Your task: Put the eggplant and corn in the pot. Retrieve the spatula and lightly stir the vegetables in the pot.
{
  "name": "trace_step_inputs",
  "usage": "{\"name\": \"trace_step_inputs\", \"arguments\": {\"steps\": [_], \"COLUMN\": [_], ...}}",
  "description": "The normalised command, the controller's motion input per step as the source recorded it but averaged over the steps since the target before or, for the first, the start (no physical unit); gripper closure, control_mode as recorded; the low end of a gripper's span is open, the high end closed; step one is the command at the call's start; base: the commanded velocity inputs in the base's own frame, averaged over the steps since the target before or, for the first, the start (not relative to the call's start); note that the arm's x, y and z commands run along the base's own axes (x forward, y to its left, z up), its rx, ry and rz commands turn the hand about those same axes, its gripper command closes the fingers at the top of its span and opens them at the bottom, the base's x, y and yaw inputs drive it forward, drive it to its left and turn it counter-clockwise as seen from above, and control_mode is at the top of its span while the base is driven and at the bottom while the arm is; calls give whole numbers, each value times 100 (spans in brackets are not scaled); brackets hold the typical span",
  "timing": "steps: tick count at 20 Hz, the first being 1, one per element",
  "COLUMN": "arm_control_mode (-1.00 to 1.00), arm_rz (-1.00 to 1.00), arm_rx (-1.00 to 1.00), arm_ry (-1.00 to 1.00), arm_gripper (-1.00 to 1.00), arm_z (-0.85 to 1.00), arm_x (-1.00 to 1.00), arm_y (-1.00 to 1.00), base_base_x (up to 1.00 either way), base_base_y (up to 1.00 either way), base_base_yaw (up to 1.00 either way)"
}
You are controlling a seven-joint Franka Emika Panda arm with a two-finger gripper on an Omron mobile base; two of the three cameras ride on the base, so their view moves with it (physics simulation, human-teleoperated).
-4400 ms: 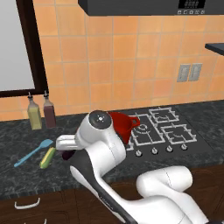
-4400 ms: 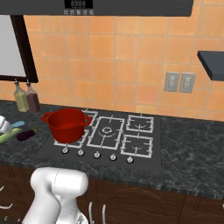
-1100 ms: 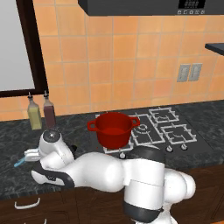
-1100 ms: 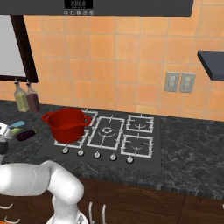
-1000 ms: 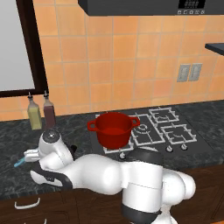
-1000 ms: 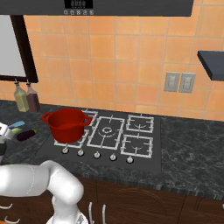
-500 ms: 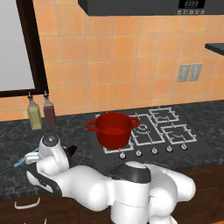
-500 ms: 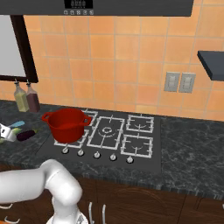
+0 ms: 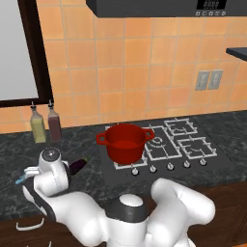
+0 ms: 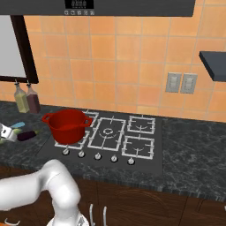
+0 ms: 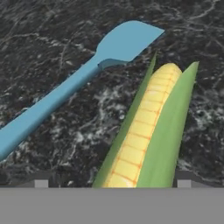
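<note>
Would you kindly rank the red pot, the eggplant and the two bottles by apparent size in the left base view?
1. Red pot, clearly largest.
2. Two bottles, alike in size, so unranked against each other.
3. Eggplant, smallest, though the arm partly hides it.

No text, label or number can be read anywhere

The corn (image 11: 146, 131) lay flat on the dark bench, yellow kernels showing between green husk leaves. Just beside it lay the light blue spatula (image 11: 78, 83), its flat blade near the cob's tip. The glossy dark purple eggplant (image 9: 78, 165) rested on the bench left of the pot (image 9: 125, 142), which stood upright on the stove, deep red.
</note>
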Motion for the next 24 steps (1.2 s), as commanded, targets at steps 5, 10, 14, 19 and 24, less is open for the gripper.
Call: {"name": "trace_step_inputs", "arguments": {"steps": [5, 10, 14, 19, 24], "arm_control_mode": [-100, -100, -100, -100, -100], "arm_rz": [-1, 0, -1, -6, -11], "arm_rx": [-1, -3, 0, 3, 1], "arm_ry": [2, 10, -12, -23, -2], "arm_gripper": [100, 100, 100, 100, 100], "arm_z": [-36, -49, -6, 51, 100], "arm_x": [5, -13, -77, -53, -13], "arm_y": [5, -4, -37, -47, -27], "base_base_x": [0, 0, 0, 0, 0], "base_base_y": [0, 0, 0, 0, 0], "base_base_yaw": [0, 0, 0, 0, 0]}}
